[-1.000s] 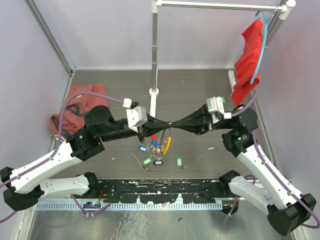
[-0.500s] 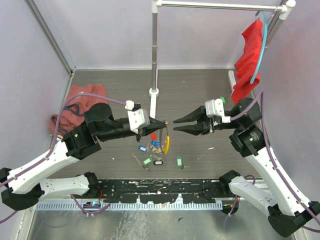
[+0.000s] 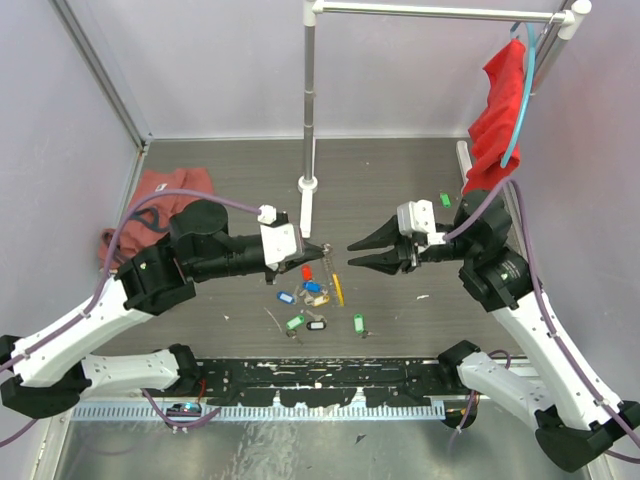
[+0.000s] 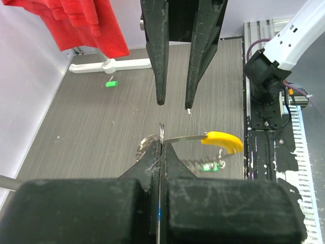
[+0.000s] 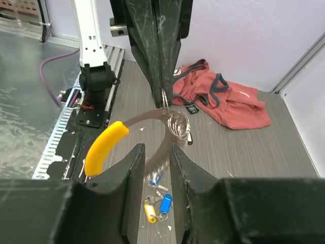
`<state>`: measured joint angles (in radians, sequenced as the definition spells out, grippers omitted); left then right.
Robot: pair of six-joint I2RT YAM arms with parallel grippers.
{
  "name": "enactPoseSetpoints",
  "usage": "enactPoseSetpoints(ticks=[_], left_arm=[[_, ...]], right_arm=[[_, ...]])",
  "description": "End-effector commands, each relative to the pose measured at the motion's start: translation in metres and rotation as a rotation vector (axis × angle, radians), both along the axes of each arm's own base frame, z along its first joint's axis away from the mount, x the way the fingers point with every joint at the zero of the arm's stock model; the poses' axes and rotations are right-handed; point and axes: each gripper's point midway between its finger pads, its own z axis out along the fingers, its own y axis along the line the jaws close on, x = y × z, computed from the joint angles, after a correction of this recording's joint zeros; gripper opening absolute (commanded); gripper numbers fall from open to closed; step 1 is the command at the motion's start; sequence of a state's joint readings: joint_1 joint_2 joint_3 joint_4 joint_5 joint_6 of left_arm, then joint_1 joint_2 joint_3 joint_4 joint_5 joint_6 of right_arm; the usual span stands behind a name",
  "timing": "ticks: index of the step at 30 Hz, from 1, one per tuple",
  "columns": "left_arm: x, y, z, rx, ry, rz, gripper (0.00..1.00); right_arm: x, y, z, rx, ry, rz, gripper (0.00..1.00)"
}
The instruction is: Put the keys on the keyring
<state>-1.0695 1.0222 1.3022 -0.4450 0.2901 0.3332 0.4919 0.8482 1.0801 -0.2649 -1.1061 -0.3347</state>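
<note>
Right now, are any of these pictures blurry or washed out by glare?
Top external: evenly lit and sharp, with only soft shadows. Left wrist: the left tool, up close, looks dark and soft, and the keyring is partly smeared by motion. Right wrist: bright reflections on the metal sheet at left; the right tool looms large and dark.

Metal pole stand [image 3: 309, 100] upright, back-centre of grey surface [image 3: 390, 170]. Red cloth [image 3: 497, 110] hangs off its crossbar [image 3: 440, 12], far rt. Salmon garment [image 3: 150, 200] w/ dark trim crumpled left of pole base.
</note>
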Motion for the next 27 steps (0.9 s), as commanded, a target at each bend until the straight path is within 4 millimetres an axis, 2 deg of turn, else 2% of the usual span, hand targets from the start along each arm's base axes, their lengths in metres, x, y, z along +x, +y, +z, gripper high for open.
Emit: enactPoseSetpoints(ticks=[1, 8, 20, 27], left_arm=[[-0.001, 0.007, 0.015, 0.002, -0.046, -0.004, 0.0], [-0.012, 0.008, 0.023, -0.029, -0.074, -0.062, 0.0], [-0.046, 0.017, 0.084, -0.365, -0.103, -0.175, 0.0], [-0.056, 0.01, 0.085, -0.376, -0.11, -0.254, 0.0]], right_arm=[[0.003, 0.0, 0.014, 0.009, -0.044, -0.017, 0.32], [0.005, 0.002, 0.016, 0.014, -0.034, -0.011, 0.32], [-0.015, 0.003, 0.057, 0.201, -0.073, 0.024, 0.32], [-0.037, 0.001, 0.074, 0.286, -0.1, 0.047, 0.32]])
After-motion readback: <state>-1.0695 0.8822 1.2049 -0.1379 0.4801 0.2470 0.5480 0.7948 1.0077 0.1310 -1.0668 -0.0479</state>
